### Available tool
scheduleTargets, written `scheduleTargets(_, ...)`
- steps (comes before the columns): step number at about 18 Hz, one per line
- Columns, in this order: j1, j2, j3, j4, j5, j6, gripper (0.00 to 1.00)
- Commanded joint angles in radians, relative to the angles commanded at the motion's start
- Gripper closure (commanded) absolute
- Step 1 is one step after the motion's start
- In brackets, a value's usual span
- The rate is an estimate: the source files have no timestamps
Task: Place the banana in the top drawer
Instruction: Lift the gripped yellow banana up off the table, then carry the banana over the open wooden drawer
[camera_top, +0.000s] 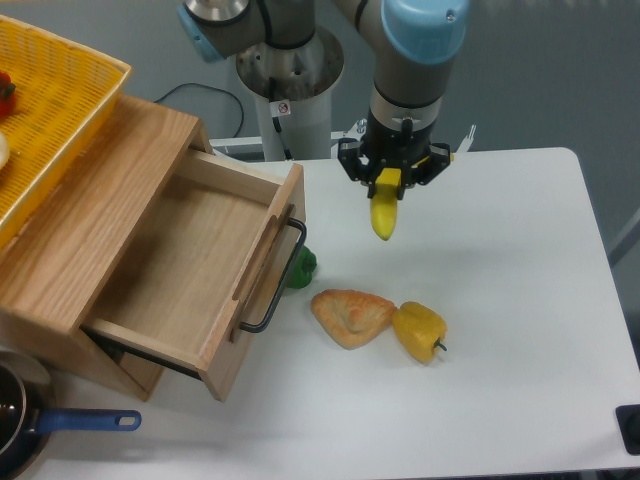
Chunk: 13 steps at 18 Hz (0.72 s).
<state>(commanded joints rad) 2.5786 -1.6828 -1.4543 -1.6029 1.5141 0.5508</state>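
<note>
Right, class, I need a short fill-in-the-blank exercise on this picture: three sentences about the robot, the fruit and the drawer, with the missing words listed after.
1. The pincer is holding a ____ above the table.
2. The top drawer of the wooden cabinet is pulled ____.
3. Beside the pastry on the table lies a yellow ____.

Missing words: banana; open; pepper
</note>
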Motion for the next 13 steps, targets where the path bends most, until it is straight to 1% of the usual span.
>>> scheduleTargets(2,0.0,0.006,0.021,-0.035,-0.008,-0.017,0.91)
scheduleTargets(4,-0.005,0.008,0.04,-0.087,-0.008,-0.038,0.91)
scheduleTargets(6,-0.008,0.011,0.043,-0.127,-0.015,-0.049,0.91)
scheduleTargets(10,-0.008,0.025,0.043,-0.152,-0.089,-0.092,0.91)
scheduleTargets(13,-0.026,0.029,0.048,-0.175,-0.095,-0.13,0.91)
